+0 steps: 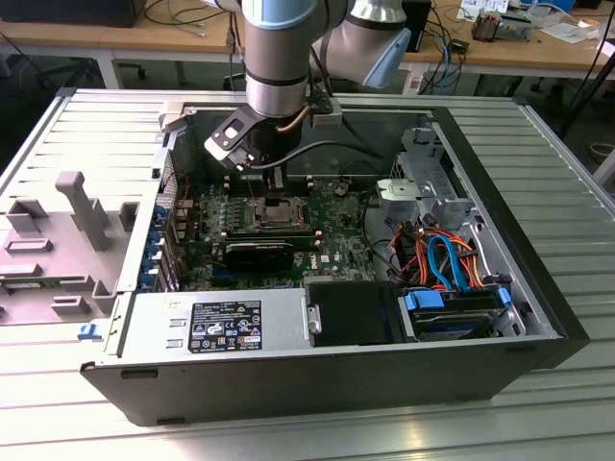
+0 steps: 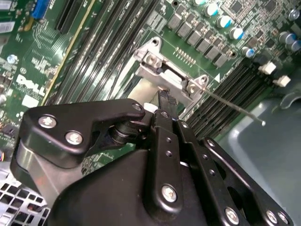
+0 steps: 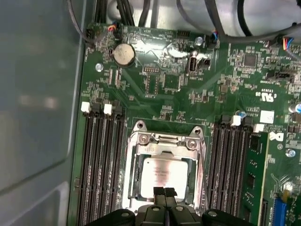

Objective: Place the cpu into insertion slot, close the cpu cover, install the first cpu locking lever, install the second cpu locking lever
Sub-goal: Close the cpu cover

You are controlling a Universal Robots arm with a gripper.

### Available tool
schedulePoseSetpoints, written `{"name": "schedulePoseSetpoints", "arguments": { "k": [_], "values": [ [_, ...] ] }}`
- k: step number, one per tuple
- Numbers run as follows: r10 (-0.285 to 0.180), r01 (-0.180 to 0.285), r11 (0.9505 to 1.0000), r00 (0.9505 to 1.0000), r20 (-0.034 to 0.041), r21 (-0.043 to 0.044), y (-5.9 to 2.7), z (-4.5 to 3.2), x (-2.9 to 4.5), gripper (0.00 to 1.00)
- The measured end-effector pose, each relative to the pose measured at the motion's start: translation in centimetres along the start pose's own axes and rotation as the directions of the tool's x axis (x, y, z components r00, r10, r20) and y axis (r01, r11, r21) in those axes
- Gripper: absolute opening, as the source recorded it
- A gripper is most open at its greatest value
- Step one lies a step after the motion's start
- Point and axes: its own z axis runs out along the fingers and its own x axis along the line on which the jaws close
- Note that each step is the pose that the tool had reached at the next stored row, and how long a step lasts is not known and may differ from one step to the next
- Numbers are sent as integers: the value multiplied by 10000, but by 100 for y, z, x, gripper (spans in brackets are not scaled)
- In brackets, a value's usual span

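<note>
Gripper (image 3: 164,192) lies nearest, tips pressed together, nothing held, over the edge of the cpu (image 3: 162,172). We find it seated in the insertion slot (image 3: 127,188), the cpu cover (image 3: 164,149) flat around it. Two banks of memory slots (image 3: 101,160) flank it; one lever rod (image 2: 235,108) juts free. The computer case (image 1: 288,384) rests on a slatted metal table (image 1: 538,413), with wooden benches (image 1: 96,38) behind.

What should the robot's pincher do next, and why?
Probably shift the gripper sideways to the thin locking lever. In the first wrist view the cpu is already in place, with the cpu cover lying down around it, and the shut gripper sits at the cover's edge. In the second wrist view the lever sticks out free, so it looks unlatched.
</note>
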Motion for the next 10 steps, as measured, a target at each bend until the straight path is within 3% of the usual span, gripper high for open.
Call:
{"name": "schedulePoseSetpoints", "arguments": {
  "k": [10],
  "values": [
    [-25, 25, 10000, 10000, 1, -1, -48, 130, -5, 11]
  ]
}}
